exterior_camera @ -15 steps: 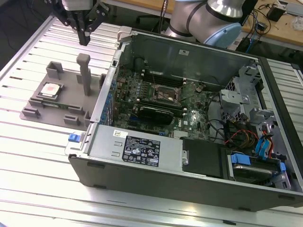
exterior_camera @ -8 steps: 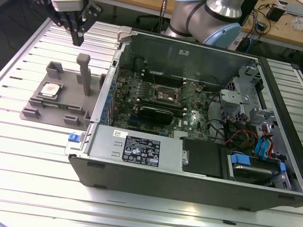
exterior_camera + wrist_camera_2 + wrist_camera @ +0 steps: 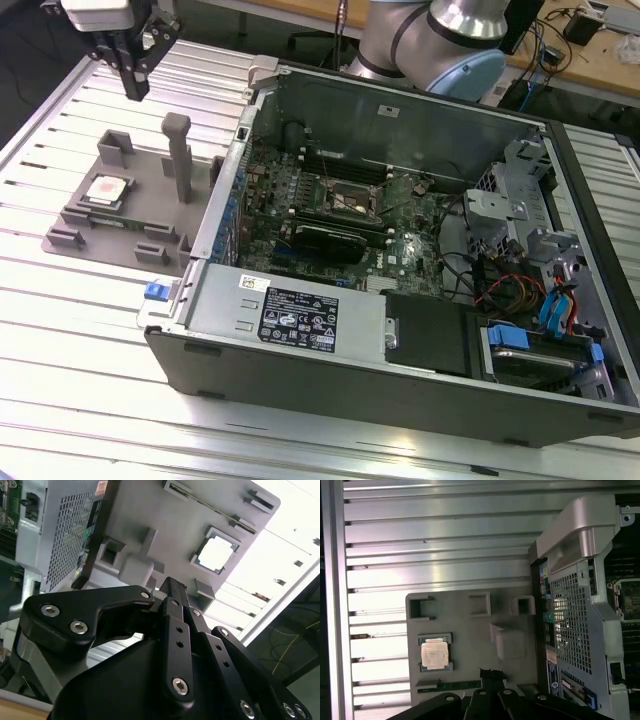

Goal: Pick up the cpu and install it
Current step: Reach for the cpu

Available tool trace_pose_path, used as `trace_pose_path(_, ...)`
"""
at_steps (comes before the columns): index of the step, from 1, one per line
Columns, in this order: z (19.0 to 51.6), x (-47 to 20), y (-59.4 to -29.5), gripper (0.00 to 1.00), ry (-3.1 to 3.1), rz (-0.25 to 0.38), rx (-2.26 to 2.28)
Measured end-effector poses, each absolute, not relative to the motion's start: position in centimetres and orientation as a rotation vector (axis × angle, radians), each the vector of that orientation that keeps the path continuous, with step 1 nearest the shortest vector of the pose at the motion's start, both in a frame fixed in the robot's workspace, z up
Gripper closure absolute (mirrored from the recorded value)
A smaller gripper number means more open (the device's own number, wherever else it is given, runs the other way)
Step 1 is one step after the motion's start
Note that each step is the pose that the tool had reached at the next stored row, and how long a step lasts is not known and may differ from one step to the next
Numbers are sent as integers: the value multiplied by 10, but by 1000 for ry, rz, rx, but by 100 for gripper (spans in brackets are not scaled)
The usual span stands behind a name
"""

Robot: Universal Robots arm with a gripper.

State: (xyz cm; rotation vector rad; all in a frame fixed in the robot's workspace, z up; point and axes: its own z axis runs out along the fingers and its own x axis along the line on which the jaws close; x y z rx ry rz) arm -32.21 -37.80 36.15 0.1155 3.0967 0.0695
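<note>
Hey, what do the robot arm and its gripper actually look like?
The arm is built of round silver-grey segments, with a pale blue cap at one joint. The gripper has a pale grey body in the exterior view. In both wrist views its jaws and linkage bars are matte black, flat and angular, studded with silver screw heads.

cpu (image 3: 107,188): on tray (image 3: 145,205)
tray: exterior view's left of computer case (image 3: 400,390)
gripper (image 3: 135,92): above tray

Exterior view overlooks case (image 3: 400,125) and tray (image 3: 150,205) obliquely; both wrist views share that tray, seemingly from above
</note>
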Motion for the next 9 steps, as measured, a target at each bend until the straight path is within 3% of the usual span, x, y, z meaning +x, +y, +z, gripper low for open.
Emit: trace_pose_path(9,348,-344,-378,89,3096,70,115)
